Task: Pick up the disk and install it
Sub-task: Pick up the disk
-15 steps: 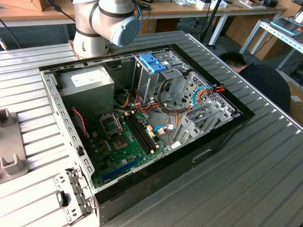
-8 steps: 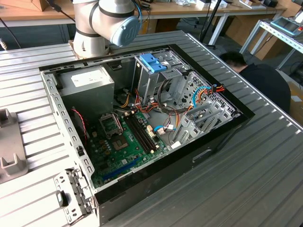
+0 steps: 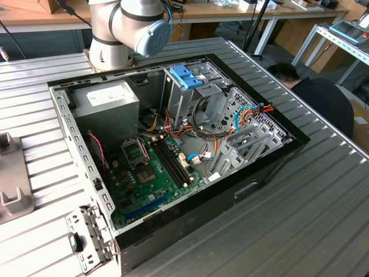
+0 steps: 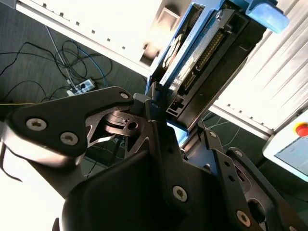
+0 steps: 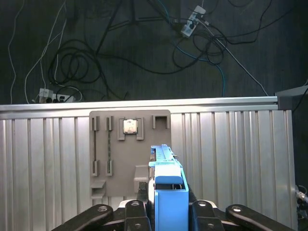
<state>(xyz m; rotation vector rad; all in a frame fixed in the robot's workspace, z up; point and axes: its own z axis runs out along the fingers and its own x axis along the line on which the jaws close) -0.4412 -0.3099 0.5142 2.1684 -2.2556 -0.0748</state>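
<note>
While my gripper [image 5: 168, 214] pinches the disk [image 5: 169, 192] over the table [image 5: 231, 144] near its edge, I judge pickup done, installation not yet.

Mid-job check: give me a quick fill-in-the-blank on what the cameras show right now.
1. The gripper is ____ on the disk.
2. The disk's plastic carrier is light ____.
3. In the exterior view, the open computer case holds a motherboard coloured ____.
Missing words: shut; blue; green.
</note>
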